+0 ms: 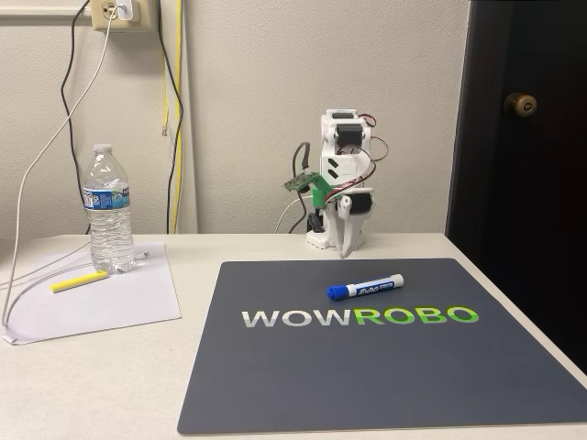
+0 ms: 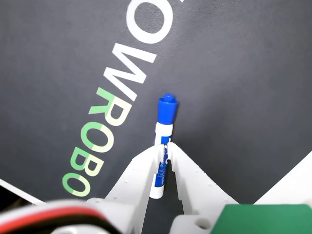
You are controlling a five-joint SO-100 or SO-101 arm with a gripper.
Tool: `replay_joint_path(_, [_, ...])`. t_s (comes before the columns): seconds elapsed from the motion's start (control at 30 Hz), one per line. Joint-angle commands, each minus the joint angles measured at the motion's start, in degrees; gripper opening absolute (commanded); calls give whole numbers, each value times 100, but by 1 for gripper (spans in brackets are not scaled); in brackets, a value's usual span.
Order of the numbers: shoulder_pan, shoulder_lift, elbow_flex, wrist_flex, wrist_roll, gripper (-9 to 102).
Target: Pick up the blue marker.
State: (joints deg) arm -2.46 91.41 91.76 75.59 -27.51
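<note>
1. Surface: a light-coloured table [image 1: 110, 385] carries one dark grey mat [image 1: 385, 367] printed with "WOWROBO" in white and green letters.
2. Room: a textured pale wall [image 1: 248, 110] stands behind the table. One dark door [image 1: 523, 174] with one round brass knob [image 1: 521, 104] is at the right of the fixed view. One wall outlet [image 1: 116, 11] sits at upper left, with cables [image 1: 174, 119] hanging down from that area.
3. Arm: one white arm [image 1: 341, 183] is folded at the far edge of the table, just behind the mat.
4. Task item: one blue marker [image 1: 365, 288] lies flat on the mat, just above the lettering, cap toward the left in the fixed view.
5. Gripper: in the wrist view the gripper [image 2: 164, 146] tips nearly meet in line with the marker's barrel; the fixed view places the arm well apart from the marker. The fingers are slightly apart.
6. Other items, left of the mat in the fixed view: one sheet of white paper [image 1: 119, 307], one clear water bottle [image 1: 109, 211] standing upright on it, and one yellow highlighter [image 1: 79, 280] lying on it beside the bottle.
</note>
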Motion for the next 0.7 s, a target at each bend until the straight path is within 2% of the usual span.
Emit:
replay_joint_path(0.0, [-123, -44, -264, 79, 53, 0])
replay_joint_path(0.4, [-598, -211, -141, 70, 888, 0])
replay_joint_path(0.67, [-800, 18, 422, -299, 1090, 0])
